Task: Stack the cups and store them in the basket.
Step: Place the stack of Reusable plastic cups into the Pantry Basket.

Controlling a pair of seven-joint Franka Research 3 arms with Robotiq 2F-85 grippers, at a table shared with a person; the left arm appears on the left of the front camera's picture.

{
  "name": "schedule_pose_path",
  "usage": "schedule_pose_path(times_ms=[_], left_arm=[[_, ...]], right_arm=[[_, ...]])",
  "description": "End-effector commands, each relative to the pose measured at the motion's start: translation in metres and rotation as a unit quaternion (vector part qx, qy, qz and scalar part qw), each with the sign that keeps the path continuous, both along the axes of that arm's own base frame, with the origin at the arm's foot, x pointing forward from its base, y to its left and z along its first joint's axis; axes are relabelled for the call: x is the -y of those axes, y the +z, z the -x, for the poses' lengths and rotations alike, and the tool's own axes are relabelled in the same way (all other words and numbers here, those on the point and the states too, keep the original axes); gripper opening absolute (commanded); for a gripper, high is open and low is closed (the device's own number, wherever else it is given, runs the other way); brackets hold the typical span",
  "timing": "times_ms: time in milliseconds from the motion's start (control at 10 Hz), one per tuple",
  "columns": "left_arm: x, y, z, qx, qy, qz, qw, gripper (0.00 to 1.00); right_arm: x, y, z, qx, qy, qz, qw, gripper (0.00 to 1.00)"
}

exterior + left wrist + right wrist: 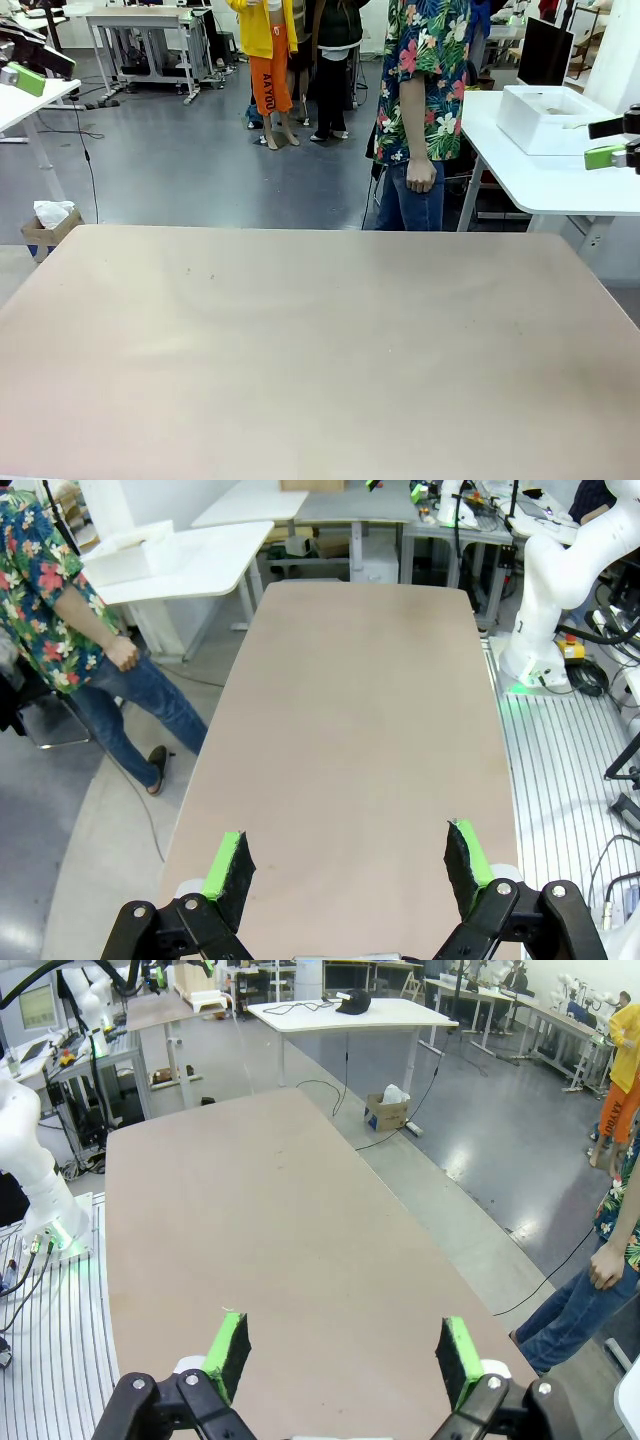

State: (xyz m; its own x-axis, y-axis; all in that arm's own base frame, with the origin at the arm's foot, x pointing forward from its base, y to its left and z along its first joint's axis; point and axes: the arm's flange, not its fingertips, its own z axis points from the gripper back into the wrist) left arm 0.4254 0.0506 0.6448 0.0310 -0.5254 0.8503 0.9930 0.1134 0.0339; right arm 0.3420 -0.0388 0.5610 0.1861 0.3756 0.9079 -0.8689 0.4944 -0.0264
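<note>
The cups are out of view, and so is the basket. My left gripper (30, 72) is held high at the far left edge of the front view, off the table. In its wrist view the left gripper (345, 865) is open over the bare tan table (370, 700), nothing between the green pads. My right gripper (608, 142) hangs at the far right edge. Seen from its own wrist, the right gripper (345, 1352) is open above the table (260, 1220) with nothing in it.
A person in a flowered shirt (425, 60) stands beyond the table's far edge, one hand (421, 175) hanging closed at the side. A white side table (560, 170) at the right carries a white box (545, 118). A small cardboard box (50, 225) sits on the floor at far left.
</note>
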Motion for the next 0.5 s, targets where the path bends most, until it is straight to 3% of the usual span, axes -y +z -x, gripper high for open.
schedule_pose_path(times_ms=[0, 400], left_arm=[[0.0005, 0.0033, 0.0023, 0.000, 0.001, -0.004, 1.000, 1.00], [0.0005, 0.0033, 0.0023, 0.000, 0.001, -0.004, 1.000, 1.00]], right_arm=[[-0.0001, -0.0002, -0.0018, 0.013, 0.004, -0.010, 1.000, 1.00], [-0.0001, -0.0002, -0.0018, 0.013, 0.004, -0.010, 1.000, 1.00]])
